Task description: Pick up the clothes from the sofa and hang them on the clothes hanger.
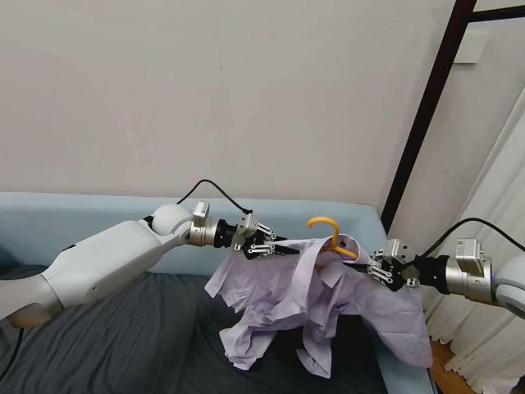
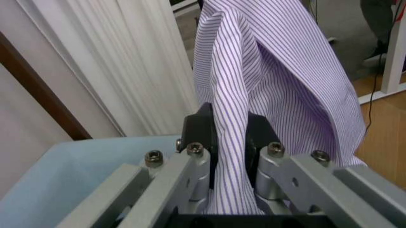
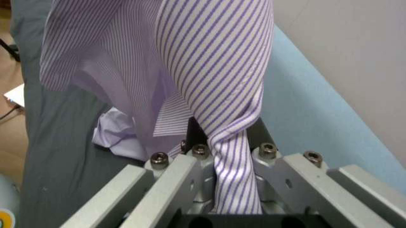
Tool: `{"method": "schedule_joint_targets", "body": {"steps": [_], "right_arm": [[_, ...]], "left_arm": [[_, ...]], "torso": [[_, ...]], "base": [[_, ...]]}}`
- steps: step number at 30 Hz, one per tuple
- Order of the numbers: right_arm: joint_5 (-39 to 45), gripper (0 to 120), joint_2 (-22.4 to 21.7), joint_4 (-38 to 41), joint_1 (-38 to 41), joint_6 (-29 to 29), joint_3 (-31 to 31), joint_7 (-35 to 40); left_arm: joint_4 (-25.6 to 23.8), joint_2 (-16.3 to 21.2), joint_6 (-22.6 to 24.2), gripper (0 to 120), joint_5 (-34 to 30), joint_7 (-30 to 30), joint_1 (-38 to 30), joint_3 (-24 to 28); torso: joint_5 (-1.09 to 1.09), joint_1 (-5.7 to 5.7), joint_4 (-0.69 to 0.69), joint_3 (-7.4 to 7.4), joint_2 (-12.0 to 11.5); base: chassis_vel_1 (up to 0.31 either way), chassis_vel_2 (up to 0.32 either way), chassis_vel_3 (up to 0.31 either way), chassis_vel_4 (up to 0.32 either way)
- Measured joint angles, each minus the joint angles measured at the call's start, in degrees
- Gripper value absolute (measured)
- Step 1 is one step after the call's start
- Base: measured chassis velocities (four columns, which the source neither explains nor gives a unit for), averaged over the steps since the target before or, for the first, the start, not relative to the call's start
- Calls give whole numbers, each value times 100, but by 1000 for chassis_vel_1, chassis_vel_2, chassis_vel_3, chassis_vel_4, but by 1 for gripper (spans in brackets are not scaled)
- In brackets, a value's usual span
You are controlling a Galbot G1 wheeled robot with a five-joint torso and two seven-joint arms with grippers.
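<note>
Light-blue sofa [image 1: 82,215] below. Purple-striped shirt [image 1: 287,304] is stretched above it, orange hanger [image 1: 328,226] poking out at the collar. Left gripper [image 1: 275,245] and right gripper [image 1: 373,269] each pinch bunched cloth. Shirt looks light, limp and slippy; thick shoulder folds are likely best.

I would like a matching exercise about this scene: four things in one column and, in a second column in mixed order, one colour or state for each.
Things:
1. shirt
2. hanger
3. sofa back
4. left gripper

Colours or states:
A. orange
B. light blue
C. shut on the shirt
D. white with purple stripes

Pairs: 1-D, 2-A, 3-B, 4-C
</note>
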Motion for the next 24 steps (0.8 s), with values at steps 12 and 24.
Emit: {"method": "schedule_joint_targets", "body": {"steps": [12, 24], "right_arm": [[-179, 2, 30, -108, -15, 289, -90, -50], [-120, 2, 100, -151, -24, 287, -116, -89]], "left_arm": [[171, -112, -186, 28, 357, -189, 105, -65], [300, -70, -276, 67, 312, -293, -109, -167]], "torso": [[0, 0, 0, 0, 0], [0, 0, 0, 0, 0]], "base": [[0, 0, 0, 0], [0, 0, 0, 0]]}}
